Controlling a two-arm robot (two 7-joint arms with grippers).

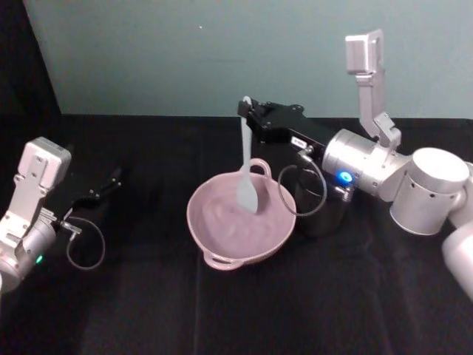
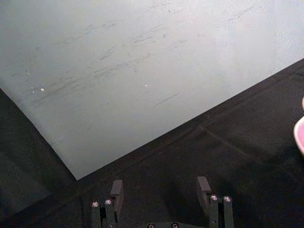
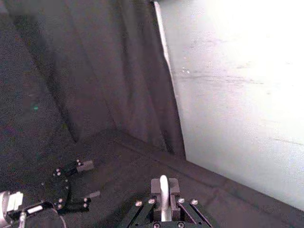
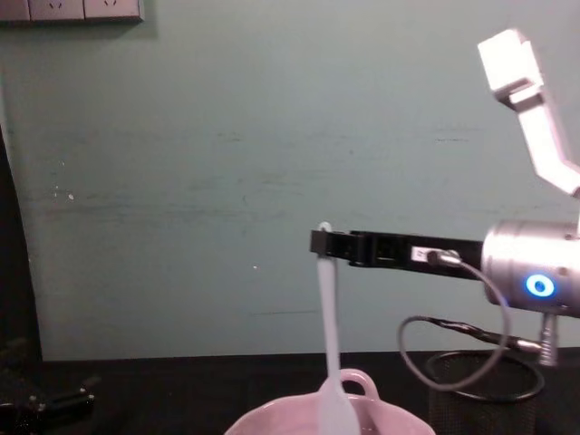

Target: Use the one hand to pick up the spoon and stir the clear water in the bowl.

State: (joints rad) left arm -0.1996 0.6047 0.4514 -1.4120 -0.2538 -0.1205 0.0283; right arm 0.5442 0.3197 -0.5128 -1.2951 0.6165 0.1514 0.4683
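Jaws of the right gripper (image 1: pixel 247 111) are clamped on the top of the spoon (image 1: pixel 246 166) handle, which pokes up between the fingers in the right wrist view. The gripper reaches out level from the silver forearm, blue ring lit, above the far rim of the pink bowl (image 1: pixel 198 225). The white spoon hangs nearly upright, its flat head down inside the bowl toward the back. It seems to sit in the clear water (image 1: pixel 225 222), though the liquid hardly shows against the pink. A black mesh cup (image 1: pixel 325 214) stands just beside the bowl, under the forearm. The left gripper (image 1: pixel 114 177) sits low over the black table (image 1: pixel 148 310), well to the left, fingers spread apart, holding nothing.
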